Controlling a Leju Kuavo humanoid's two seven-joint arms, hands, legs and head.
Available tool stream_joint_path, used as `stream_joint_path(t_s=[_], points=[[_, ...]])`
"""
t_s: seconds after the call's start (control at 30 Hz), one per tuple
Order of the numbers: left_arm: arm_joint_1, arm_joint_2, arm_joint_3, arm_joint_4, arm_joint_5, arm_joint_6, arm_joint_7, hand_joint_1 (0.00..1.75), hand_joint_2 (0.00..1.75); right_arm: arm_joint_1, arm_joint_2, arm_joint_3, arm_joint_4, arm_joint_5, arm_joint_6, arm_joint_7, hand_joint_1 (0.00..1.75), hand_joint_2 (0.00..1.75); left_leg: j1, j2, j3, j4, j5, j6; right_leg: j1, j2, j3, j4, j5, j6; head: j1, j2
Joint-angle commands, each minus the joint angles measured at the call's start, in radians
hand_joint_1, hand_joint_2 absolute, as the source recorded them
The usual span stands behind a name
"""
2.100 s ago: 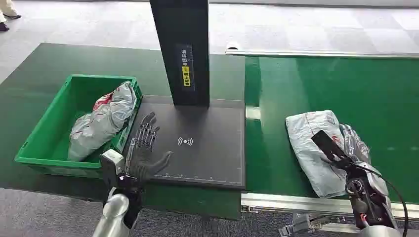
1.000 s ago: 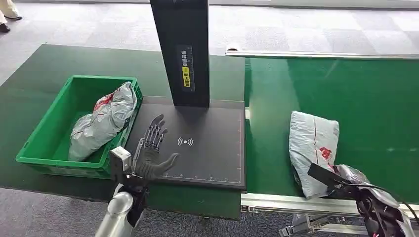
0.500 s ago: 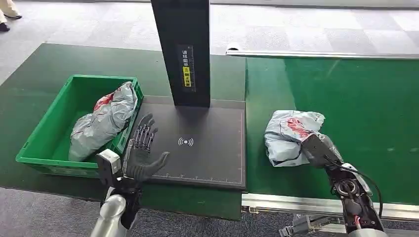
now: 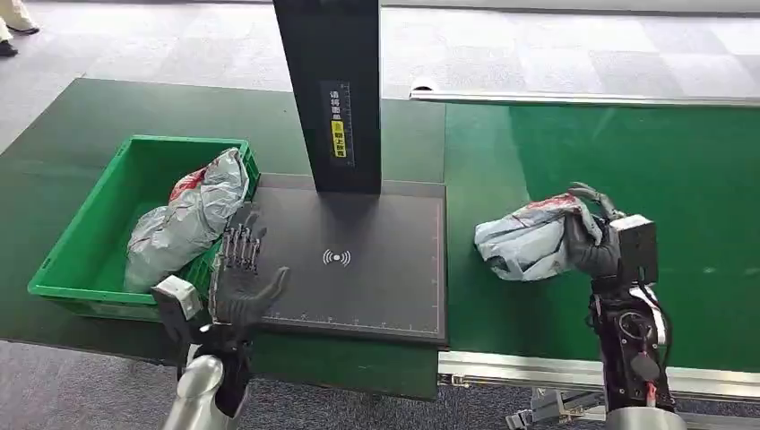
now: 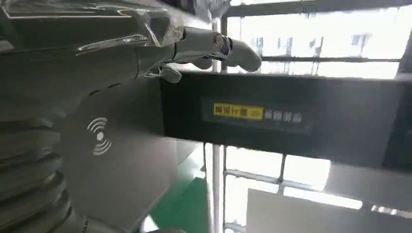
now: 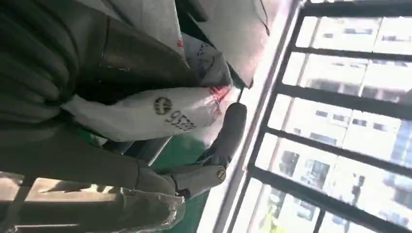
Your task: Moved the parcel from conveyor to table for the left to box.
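head view: right hand [image 4: 591, 235] grips the parcel [image 4: 529, 240] above the conveyor [image 4: 681, 179], not yet at the dark surface [image 4: 376, 287]; left hand [image 4: 237, 282] waits, fingers spread. right wrist view: fingers [image 6: 228, 131] wrap the parcel [image 6: 160, 114].

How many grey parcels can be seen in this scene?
2. One parcel lies in the green box on the left. The other parcel is gripped by the right hand over the green conveyor. The box may hide more.

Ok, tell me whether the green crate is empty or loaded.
Loaded: the green crate holds one grey parcel, leaning against its right wall.
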Motion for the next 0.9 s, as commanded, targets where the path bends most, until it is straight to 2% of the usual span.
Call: stream_joint_path(t_s=[0.03,0.07,0.23,0.33,0.5,0.9], points=[[0.011,-0.011,0.06,-0.074,0.068,0.06,-0.033,0.0,1.75,-0.135,0.117,0.015,-0.176,0.049,-0.217,-0.088,1.75,1.75,-0.002,0.007,0.0,0.001,-0.001,0.0,-0.002,0.007,-0.003,0.003,0.0,-0.001,0.0,0.0],[0.009,-0.013,0.057,-0.073,0.07,0.059,-0.034,0.0,1.75,-0.141,0.131,0.046,-0.19,0.094,-0.263,-0.109,1.75,1.75,-0.001,0.005,-0.001,0.001,-0.001,0.0,-0.001,0.005,-0.003,0.002,0.0,0.0,0.0,0.0],[0.004,-0.015,0.051,-0.064,0.074,0.058,-0.037,0.0,1.75,-0.138,0.15,0.089,-0.199,0.123,-0.31,-0.13,1.75,1.75,-0.001,0.004,0.001,0.0,0.0,0.0,-0.001,0.004,-0.002,0.001,0.0,-0.001,0.0,0.0],[-0.015,-0.01,0.041,-0.042,0.083,0.055,-0.039,0.0,1.75,-0.15,0.201,0.182,-0.199,0.218,-0.423,-0.19,1.75,1.75,-0.001,0.005,0.001,0.0,0.0,0.0,-0.001,0.005,-0.001,0.001,0.0,-0.001,0.0,0.0],[-0.052,-0.013,0.026,-0.001,0.099,0.043,-0.04,0.0,1.75,-0.225,0.269,0.325,-0.056,0.211,-0.43,-0.17,1.75,1.75,-0.001,0.009,0.002,0.0,-0.001,0.0,-0.001,0.008,-0.002,0.001,0.001,-0.001,0.0,0.0],[-0.054,-0.01,0.023,0.003,0.101,0.042,-0.041,0.0,1.75,-0.236,0.25,0.335,-0.033,0.194,-0.429,-0.176,1.75,1.75,0.0,0.004,0.002,-0.001,0.0,0.0,0.0,0.004,0.0,0.0,0.0,0.0,0.0,0.0]])
